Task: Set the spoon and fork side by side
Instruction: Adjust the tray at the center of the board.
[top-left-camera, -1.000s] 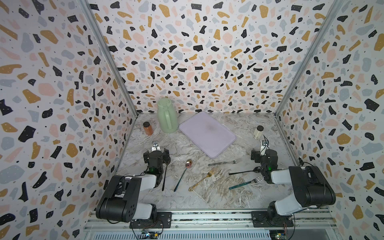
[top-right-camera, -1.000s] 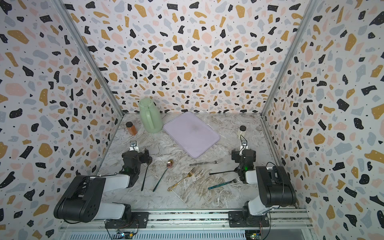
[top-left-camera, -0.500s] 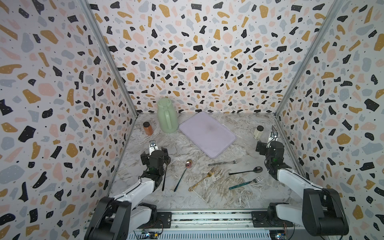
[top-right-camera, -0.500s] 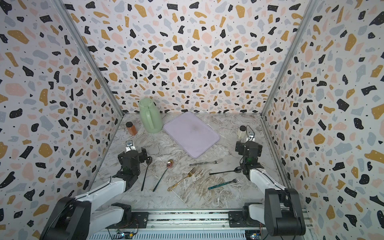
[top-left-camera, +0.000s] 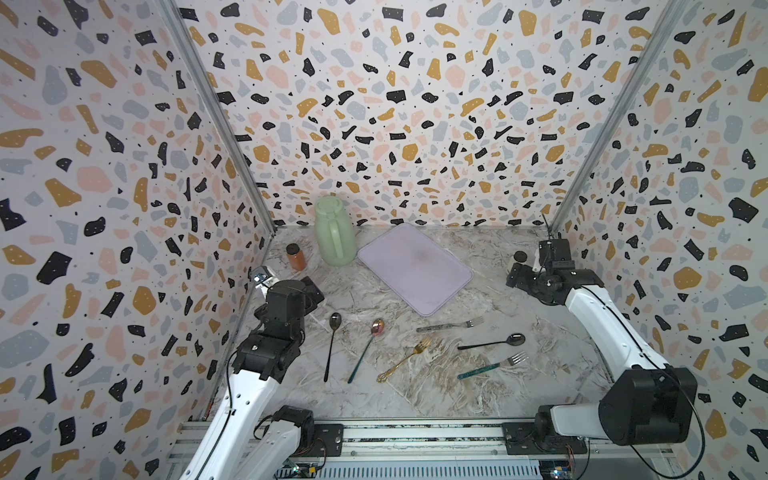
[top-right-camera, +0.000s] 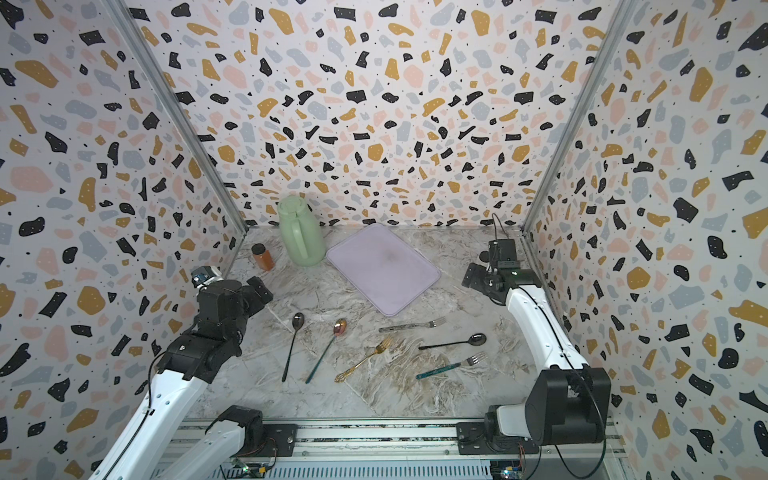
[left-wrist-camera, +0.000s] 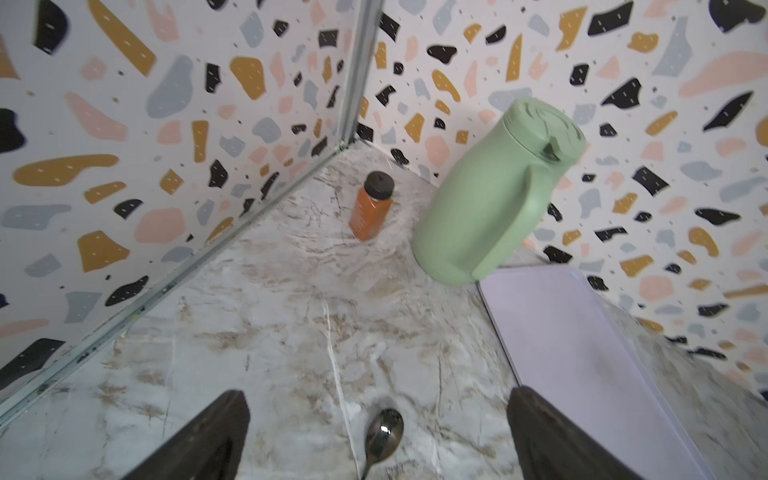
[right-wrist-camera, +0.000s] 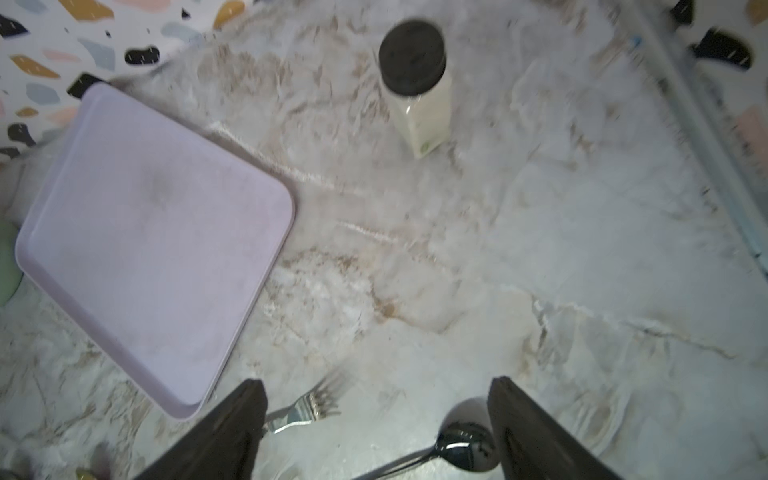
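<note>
- Six pieces of cutlery lie flat on the marble table (top-left-camera: 415, 399), in the lower middle of both top views. None of them touch.
- On the left, the dark spoon (top-left-camera: 331, 349) and the pink-bowled spoon (top-left-camera: 365, 353) lie near each other. Their bowls point up the frame and their handles point down.
- The gold fork (top-left-camera: 405, 359) lies slanted in the middle, with its prongs toward the upper right.
- To its right come three pieces, one under the other down the frame: the silver fork (top-left-camera: 449, 325), the black spoon (top-left-camera: 490, 343) and the green-handled fork (top-left-camera: 492, 365). Their heads all point right.
- The left claw (left-wrist-camera: 378, 395) is spread wide and holds nothing. In the left wrist view the dark spoon's bowl shows between its two fingers.
- The right claw (right-wrist-camera: 377, 383) is spread wide too, and it is empty. In the right wrist view the silver fork's prongs and the black spoon's bowl show between its fingers.
- The purple tray (top-left-camera: 415, 270) sits in the middle of the frame, just above the silver fork.
- The green jug (top-left-camera: 334, 232) stands upright just beside the tray's upper left corner.
- The orange bottle (top-left-camera: 296, 257) stands left of the jug, near the left wall.
- The white bottle (right-wrist-camera: 417, 95) has a black cap and stands near the right claw.
</note>
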